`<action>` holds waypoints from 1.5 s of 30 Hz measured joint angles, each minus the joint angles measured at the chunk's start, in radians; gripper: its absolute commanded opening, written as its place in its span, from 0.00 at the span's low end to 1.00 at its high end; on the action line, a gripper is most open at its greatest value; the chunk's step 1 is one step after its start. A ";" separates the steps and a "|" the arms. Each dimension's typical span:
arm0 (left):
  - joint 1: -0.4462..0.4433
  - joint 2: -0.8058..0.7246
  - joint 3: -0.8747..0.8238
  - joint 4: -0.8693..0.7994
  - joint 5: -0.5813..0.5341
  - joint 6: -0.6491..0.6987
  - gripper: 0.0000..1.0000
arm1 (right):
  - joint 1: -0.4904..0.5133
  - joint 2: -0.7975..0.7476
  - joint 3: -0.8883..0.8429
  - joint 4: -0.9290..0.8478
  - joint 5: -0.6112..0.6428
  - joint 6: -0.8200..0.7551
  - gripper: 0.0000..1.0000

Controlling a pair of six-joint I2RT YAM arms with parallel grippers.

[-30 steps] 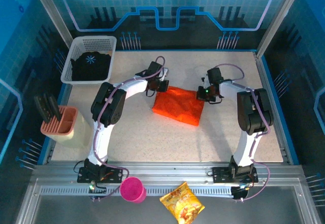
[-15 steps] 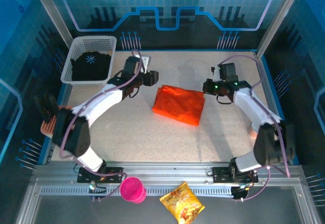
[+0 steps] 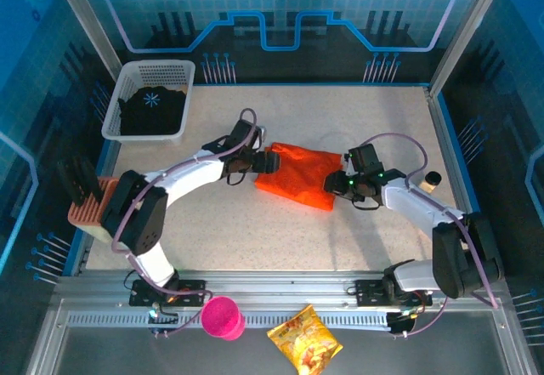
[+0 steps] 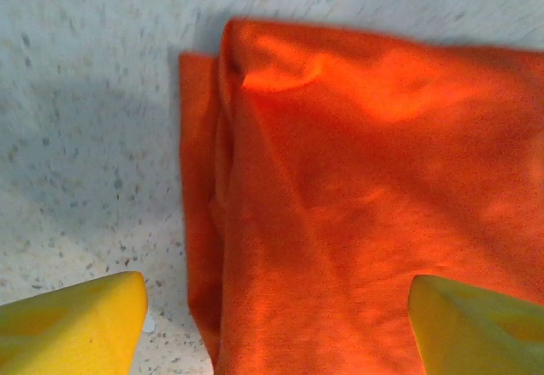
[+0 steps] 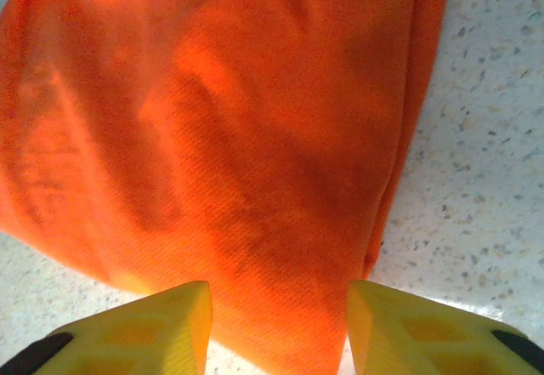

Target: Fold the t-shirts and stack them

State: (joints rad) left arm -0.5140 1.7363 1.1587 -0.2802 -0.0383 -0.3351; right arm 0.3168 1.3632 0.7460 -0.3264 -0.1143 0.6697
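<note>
Arms have risen since earlier: left pincer and right pincer, both spread, flank the orange t-shirt.

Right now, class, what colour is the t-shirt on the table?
Bright orange; t-shirt clearest in the left wrist view.

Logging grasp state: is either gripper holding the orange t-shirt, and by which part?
Nothing is held. The left gripper is open over one end of the orange t-shirt, the right gripper open over the other.
</note>
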 measured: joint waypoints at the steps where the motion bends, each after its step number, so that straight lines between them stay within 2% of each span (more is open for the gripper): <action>1: 0.000 0.024 0.006 -0.009 -0.003 -0.006 0.79 | 0.001 0.014 0.000 0.004 0.008 0.003 0.48; 7: -0.010 0.147 0.077 -0.050 -0.029 -0.016 0.65 | 0.003 0.114 0.000 0.022 0.036 0.010 0.46; 11: -0.018 0.190 0.105 -0.060 -0.037 -0.025 0.63 | 0.004 0.188 0.001 0.039 0.042 0.012 0.43; 16: -0.027 0.229 0.124 -0.071 -0.048 -0.026 0.60 | 0.001 0.228 0.040 0.000 0.057 0.008 0.27; 18: -0.030 0.255 0.142 -0.082 -0.065 -0.026 0.59 | 0.000 0.253 0.075 -0.043 0.066 0.002 0.18; 22: -0.035 0.298 0.205 -0.116 -0.127 -0.016 0.59 | -0.003 0.321 0.164 -0.103 0.054 -0.026 0.08; 25: -0.031 0.351 0.284 -0.155 -0.178 0.007 0.59 | -0.003 0.397 0.248 -0.068 0.026 -0.055 0.04; 30: 0.003 0.423 0.400 -0.194 -0.212 0.040 0.58 | -0.003 0.542 0.412 0.002 -0.004 -0.095 0.05; 38: 0.071 0.458 0.466 -0.232 -0.225 0.071 0.57 | -0.018 0.649 0.563 -0.017 -0.029 -0.129 0.04; 45: 0.119 0.584 0.690 -0.308 -0.249 0.142 0.57 | -0.077 0.763 0.754 -0.060 -0.028 -0.156 0.02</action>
State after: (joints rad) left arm -0.3954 2.3199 1.8484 -0.5884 -0.2871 -0.1936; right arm 0.2398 2.1262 1.4998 -0.3862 -0.1425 0.5137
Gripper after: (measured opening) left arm 0.571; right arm 0.057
